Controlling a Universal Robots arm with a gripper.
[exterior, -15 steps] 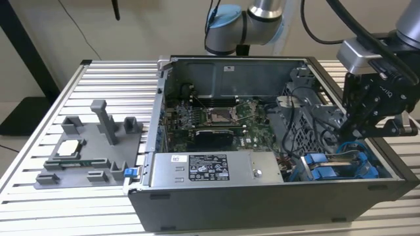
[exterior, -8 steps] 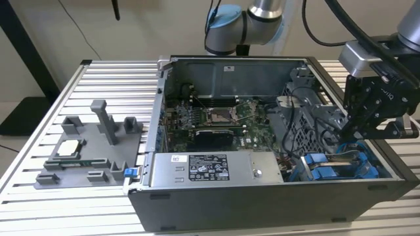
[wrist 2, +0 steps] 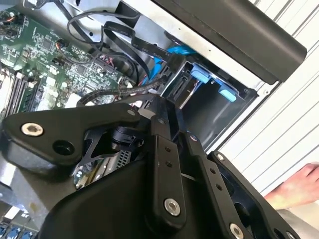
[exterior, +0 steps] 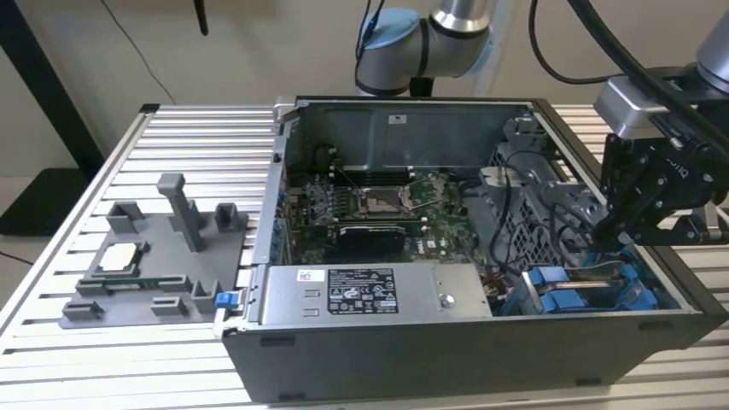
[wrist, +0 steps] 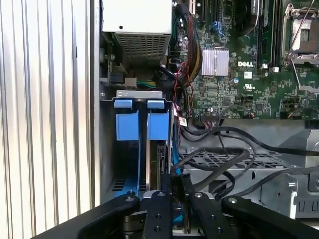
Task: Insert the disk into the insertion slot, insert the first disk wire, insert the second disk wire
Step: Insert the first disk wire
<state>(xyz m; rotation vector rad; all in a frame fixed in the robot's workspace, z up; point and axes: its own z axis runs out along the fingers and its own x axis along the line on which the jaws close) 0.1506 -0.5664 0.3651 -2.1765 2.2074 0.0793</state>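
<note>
The disk (wrist: 160, 164) stands on edge inside the insertion slot (wrist: 107, 149), with its blue carrier tabs (wrist: 158, 124) at the slot's mouth. The second wrist view shows its silver face (wrist 2: 187, 94) behind the blue tabs (wrist 2: 204, 77). My gripper (wrist: 178, 183) hangs over the disk's other end, its black fingers (wrist: 157, 204) drawn together on what looks like the plug of a black disk wire (wrist 2: 117, 91). More black wires (wrist: 219, 157) loop beside it. In the exterior view the gripper (exterior: 602, 243) reaches into the open case's right end, above the blue carriers (exterior: 581, 290).
The open computer case (exterior: 456, 359) lies on a slatted table. Inside are the motherboard (exterior: 376, 205) and a grey power supply with a sticker (exterior: 358, 295). A grey fixture with parts (exterior: 148, 256) sits at the exterior view's left. A person's hand (wrist 2: 299, 186) rests outside the case.
</note>
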